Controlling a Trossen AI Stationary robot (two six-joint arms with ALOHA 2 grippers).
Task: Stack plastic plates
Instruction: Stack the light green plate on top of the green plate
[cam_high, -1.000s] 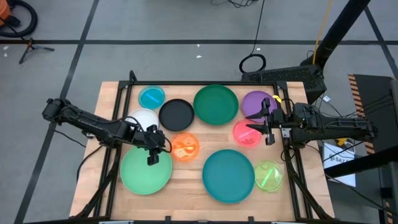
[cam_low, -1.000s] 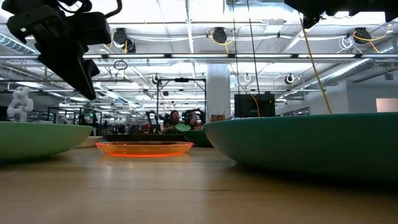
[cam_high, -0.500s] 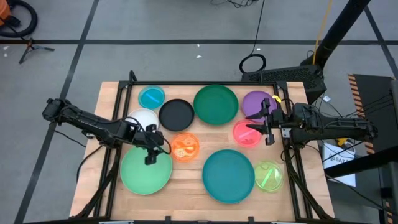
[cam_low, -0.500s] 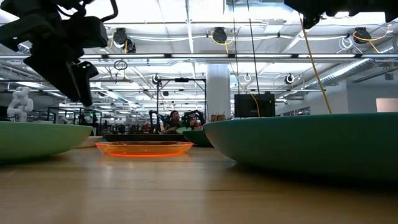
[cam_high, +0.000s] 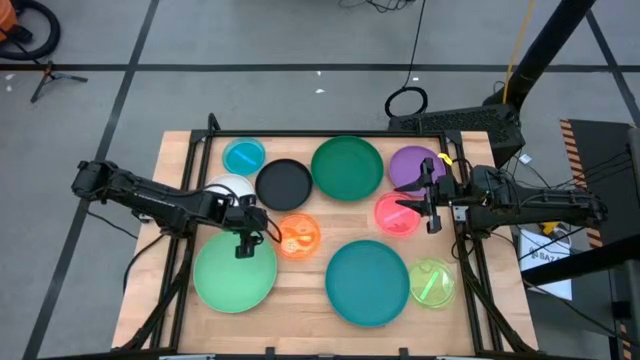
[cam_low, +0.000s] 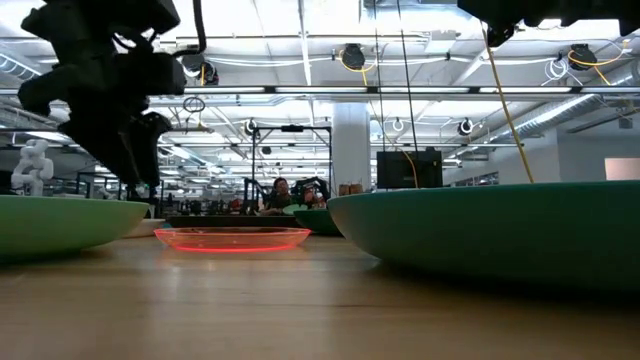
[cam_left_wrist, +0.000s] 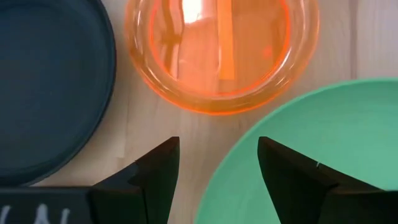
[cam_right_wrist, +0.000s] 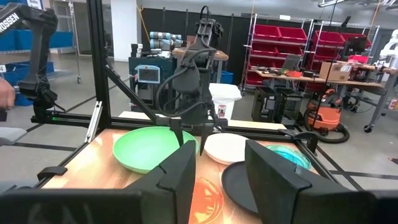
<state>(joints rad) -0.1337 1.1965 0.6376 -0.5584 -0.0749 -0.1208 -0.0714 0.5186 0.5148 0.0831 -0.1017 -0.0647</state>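
Note:
Ten plastic plates lie singly on the wooden table: blue (cam_high: 243, 156), black (cam_high: 284, 183), dark green (cam_high: 347, 167), purple (cam_high: 405, 162), white (cam_high: 226, 186), orange (cam_high: 297, 237), pink (cam_high: 395, 216), teal (cam_high: 366, 282), lime (cam_high: 432, 282) and light green (cam_high: 232, 278). My left gripper (cam_high: 245, 243) points down, open, over the light green plate's far rim (cam_left_wrist: 261, 130) beside the orange plate (cam_left_wrist: 217, 50), touching nothing. My right gripper (cam_high: 418, 203) hovers open and level at the pink plate's right edge, with nothing between its fingers.
The black plate (cam_left_wrist: 50, 87) and the white plate lie close on the far side of my left gripper. Bare wood (cam_high: 300, 290) shows between the light green and teal plates. A dark frame borders the table's edges (cam_high: 190, 150).
My left gripper has opened; in the low view its fingers stand wider apart than a second ago. It has also shifted a little toward the far edge, nearer the orange plate. No plate has moved.

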